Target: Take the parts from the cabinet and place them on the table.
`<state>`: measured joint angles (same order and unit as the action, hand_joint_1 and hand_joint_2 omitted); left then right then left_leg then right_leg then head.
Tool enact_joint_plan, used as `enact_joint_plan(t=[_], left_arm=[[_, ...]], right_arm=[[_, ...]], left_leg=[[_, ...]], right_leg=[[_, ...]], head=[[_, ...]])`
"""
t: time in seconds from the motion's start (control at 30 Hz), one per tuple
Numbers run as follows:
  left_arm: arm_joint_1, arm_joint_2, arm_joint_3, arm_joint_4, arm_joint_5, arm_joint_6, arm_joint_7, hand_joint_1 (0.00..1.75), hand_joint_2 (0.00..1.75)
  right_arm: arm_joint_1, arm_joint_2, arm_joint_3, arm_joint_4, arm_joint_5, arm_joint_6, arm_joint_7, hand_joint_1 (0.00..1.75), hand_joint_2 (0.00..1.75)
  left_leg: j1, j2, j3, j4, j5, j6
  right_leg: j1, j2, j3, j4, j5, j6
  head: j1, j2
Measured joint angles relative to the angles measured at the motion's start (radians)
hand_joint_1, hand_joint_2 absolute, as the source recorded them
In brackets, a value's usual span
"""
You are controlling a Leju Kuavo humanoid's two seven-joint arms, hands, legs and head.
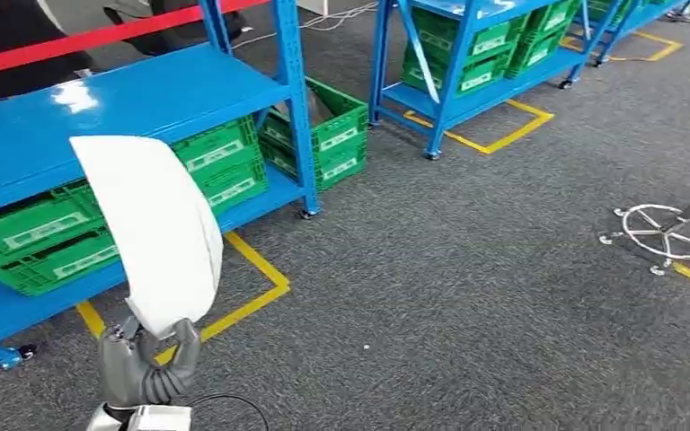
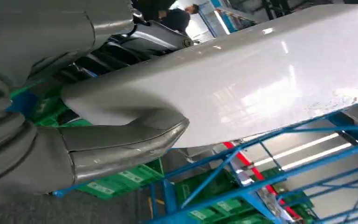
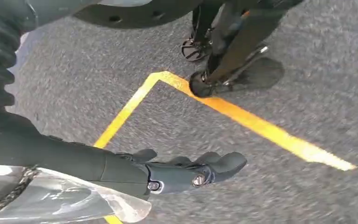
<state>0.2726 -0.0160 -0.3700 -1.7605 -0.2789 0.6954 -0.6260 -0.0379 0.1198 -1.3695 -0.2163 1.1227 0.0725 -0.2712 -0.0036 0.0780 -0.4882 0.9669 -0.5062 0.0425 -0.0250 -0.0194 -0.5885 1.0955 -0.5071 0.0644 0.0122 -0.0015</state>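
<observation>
Crates (image 1: 225, 166) under shelf (image 1: 99, 108), part (image 1: 157, 229) in fingers (image 1: 148, 364)

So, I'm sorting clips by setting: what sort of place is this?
Probably a warehouse or factory storeroom: blue metal shelving racks, green plastic crates and yellow floor-marking tape on grey carpet.

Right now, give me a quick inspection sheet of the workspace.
Surface: grey carpet floor with yellow tape lines; no table seen.
Job's things: white curved part held upright, off the blue rack.
Clutter: green crates on rack shelves; wheeled chair base.
Hands: left robot hand grips the part's lower end; right robot hand holds nothing, fingers extended over the floor.
Cables: black cable by the left wrist.
Surroundings: second blue rack behind.
</observation>
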Motion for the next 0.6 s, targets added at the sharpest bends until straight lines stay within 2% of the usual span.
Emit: enact_joint_plan(t=[0.03, 0.07, 0.1, 0.2, 0.23, 0.27, 0.3, 0.33, 0.37, 0.4, 0.43, 0.47, 0.5, 0.53, 0.57, 0.6], left_arm=[[-0.002, 0.001, 0.002, 0.000, 0.000, 0.000, 0.000, 1.75, 1.75], [-0.003, 0.002, 0.003, -0.001, 0.000, 0.000, 0.000, 1.75, 1.75], [-0.005, 0.003, 0.005, -0.001, -0.001, 0.000, 0.000, 1.75, 1.75], [-0.010, 0.004, 0.005, -0.001, 0.003, -0.002, -0.001, 1.75, 1.75], [-0.013, 0.005, 0.006, -0.003, 0.003, -0.003, -0.001, 1.75, 1.75], [-0.014, 0.006, 0.006, -0.003, -0.002, -0.003, -0.002, 1.75, 1.75], [-0.012, 0.009, 0.008, -0.003, -0.002, -0.003, -0.002, 1.75, 1.75], [-0.009, 0.011, 0.011, -0.003, -0.001, -0.003, -0.002, 1.75, 1.75], [-0.006, 0.011, 0.015, -0.003, 0.000, -0.003, -0.002, 1.75, 1.75], [-0.004, 0.014, 0.018, -0.003, 0.001, -0.003, -0.002, 1.75, 1.75], [-0.004, 0.016, 0.021, -0.003, 0.003, -0.003, -0.002, 1.75, 1.75], [-0.004, 0.018, 0.022, -0.003, 0.002, -0.003, -0.002, 1.75, 1.75], [-0.004, 0.019, 0.023, -0.003, 0.001, -0.003, -0.002, 1.75, 1.75], [-0.004, 0.019, 0.026, -0.003, -0.001, -0.003, -0.002, 1.75, 1.75], [-0.004, 0.019, 0.028, -0.003, -0.002, -0.003, -0.002, 1.75, 1.75], [-0.002, 0.019, 0.029, -0.004, -0.002, -0.003, -0.002, 1.75, 1.75]], right_arm=[[-0.002, 0.000, 0.000, 0.000, 0.000, 0.000, -0.001, 0.00, 1.75], [-0.007, 0.008, 0.000, 0.001, 0.000, 0.001, -0.001, 0.00, 1.75], [-0.009, 0.008, 0.000, 0.001, 0.000, 0.003, -0.005, 0.00, 1.75], [-0.006, 0.010, 0.002, 0.001, 0.018, 0.007, -0.019, 0.00, 1.75], [-0.006, 0.011, 0.003, 0.001, 0.024, 0.007, -0.023, 0.00, 1.75], [-0.009, 0.012, 0.004, 0.001, 0.026, 0.007, -0.030, 0.00, 1.75], [-0.013, 0.013, 0.006, 0.001, 0.026, 0.006, -0.038, 0.00, 1.75], [-0.018, 0.014, 0.007, 0.001, 0.027, 0.007, -0.046, 0.00, 1.75], [-0.018, 0.013, 0.007, 0.001, 0.028, 0.007, -0.050, 0.00, 1.75], [-0.018, 0.014, 0.007, 0.001, 0.029, 0.007, -0.052, 0.00, 1.75], [-0.016, 0.013, 0.007, 0.001, 0.029, 0.007, -0.053, 0.00, 1.75], [-0.015, 0.013, 0.007, 0.001, 0.029, 0.007, -0.053, 0.00, 1.75], [-0.015, 0.014, 0.007, 0.001, 0.029, 0.007, -0.053, 0.00, 1.75], [-0.015, 0.014, 0.008, 0.001, 0.029, 0.007, -0.053, 0.00, 1.75], [-0.016, 0.016, 0.008, 0.001, 0.029, 0.007, -0.054, 0.00, 1.75], [-0.021, 0.016, 0.008, 0.001, 0.029, 0.007, -0.055, 0.00, 1.75]], left_leg=[[-0.002, 0.010, 0.000, 0.010, -0.003, -0.007], [-0.008, 0.019, -0.008, 0.014, -0.006, -0.016], [-0.009, 0.026, -0.008, 0.020, -0.005, -0.021], [-0.005, 0.045, -0.006, 0.019, -0.001, -0.036], [0.001, 0.018, -0.010, 0.030, -0.016, -0.047], [0.002, -0.030, -0.027, 0.066, -0.049, -0.051], [0.004, -0.053, -0.055, 0.133, -0.091, -0.052], [0.004, -0.063, -0.094, 0.227, -0.137, -0.053], [0.004, -0.067, -0.127, 0.303, -0.165, -0.052], [0.004, -0.068, -0.145, 0.343, -0.169, -0.051], [0.004, -0.069, -0.139, 0.331, -0.145, -0.048], [0.004, -0.070, -0.115, 0.279, -0.105, -0.043], [0.004, -0.080, -0.076, 0.190, -0.052, -0.038], [0.004, -0.110, -0.037, 0.097, -0.004, -0.031], [0.006, -0.154, -0.018, 0.058, -0.003, -0.026], [0.009, -0.154, -0.016, 0.037, -0.002, -0.027]], right_leg=[[-0.002, -0.036, 0.060, -0.088, 0.010, 0.006], [0.008, -0.056, 0.072, -0.106, -0.011, -0.002], [0.006, -0.039, 0.069, -0.107, 0.002, -0.021], [0.009, -0.017, 0.048, -0.104, 0.007, -0.042], [0.004, -0.010, 0.057, -0.108, 0.014, -0.053], [0.004, -0.001, 0.052, -0.107, 0.017, -0.059], [0.004, 0.007, 0.046, -0.107, 0.021, -0.064], [0.006, 0.020, 0.040, -0.107, 0.024, -0.068], [0.008, 0.033, 0.036, -0.107, 0.026, -0.070], [0.010, 0.046, 0.034, -0.106, 0.029, -0.071], [0.011, 0.058, 0.033, -0.106, 0.030, -0.070], [0.012, 0.071, 0.033, -0.105, 0.031, -0.069], [0.013, 0.085, 0.034, -0.104, 0.033, -0.067], [0.013, 0.096, 0.035, -0.103, 0.033, -0.066], [0.013, 0.105, 0.032, -0.103, 0.036, -0.061], [0.017, 0.121, 0.023, -0.095, 0.039, -0.057]], head=[[0.000, 0.000], [0.006, 0.000], [-0.002, 0.000], [-0.003, 0.000], [-0.004, 0.000], [-0.007, 0.000], [-0.009, 0.000], [-0.009, 0.000], [-0.009, 0.000], [-0.009, 0.000], [-0.008, 0.000], [-0.008, 0.000], [-0.008, 0.000], [-0.008, 0.000], [-0.007, 0.000], [-0.007, 0.000]])
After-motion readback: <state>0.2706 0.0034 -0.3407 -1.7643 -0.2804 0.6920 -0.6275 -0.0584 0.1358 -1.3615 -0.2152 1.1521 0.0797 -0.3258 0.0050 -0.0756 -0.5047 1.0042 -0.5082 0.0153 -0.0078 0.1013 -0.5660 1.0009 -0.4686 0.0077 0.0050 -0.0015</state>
